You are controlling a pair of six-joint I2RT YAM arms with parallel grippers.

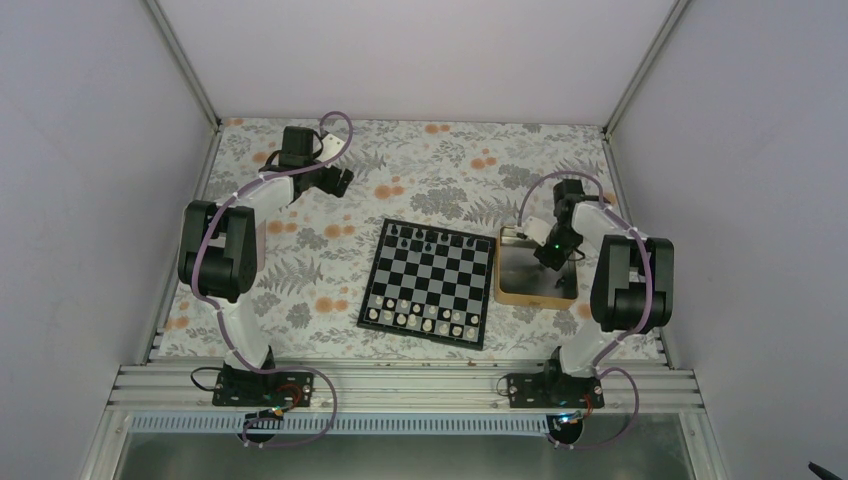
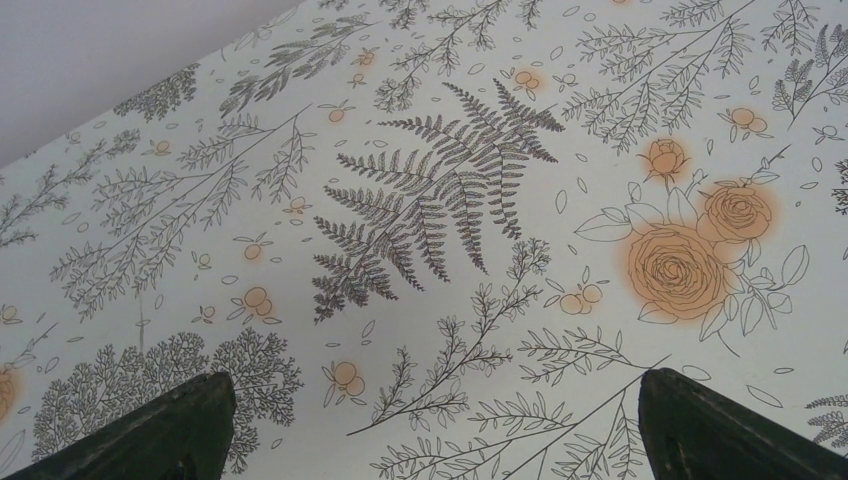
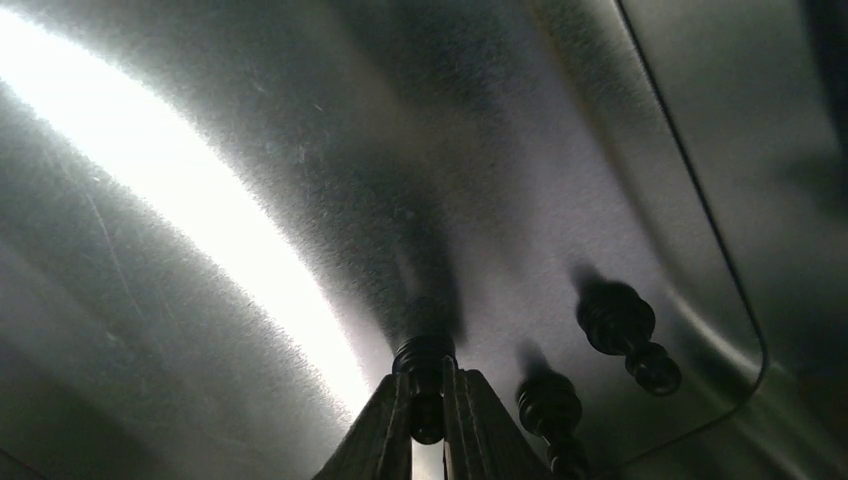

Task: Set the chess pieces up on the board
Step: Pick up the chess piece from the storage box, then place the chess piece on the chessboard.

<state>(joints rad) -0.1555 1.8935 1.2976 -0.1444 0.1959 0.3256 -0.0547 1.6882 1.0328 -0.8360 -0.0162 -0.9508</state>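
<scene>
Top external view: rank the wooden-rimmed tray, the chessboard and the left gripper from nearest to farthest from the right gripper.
1. Wooden-rimmed tray: the right gripper is down inside it.
2. Chessboard: just left of the tray.
3. Left gripper: much farther left, toward the back.

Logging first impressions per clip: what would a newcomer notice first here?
The board sits mid-table on a floral cloth, white chessmen lining its near rows, a few black ones its far row. Right of it, the right gripper is down in the tray, shut on a black chess piece, two more lying beside. The left gripper hangs open over the cloth.
</scene>
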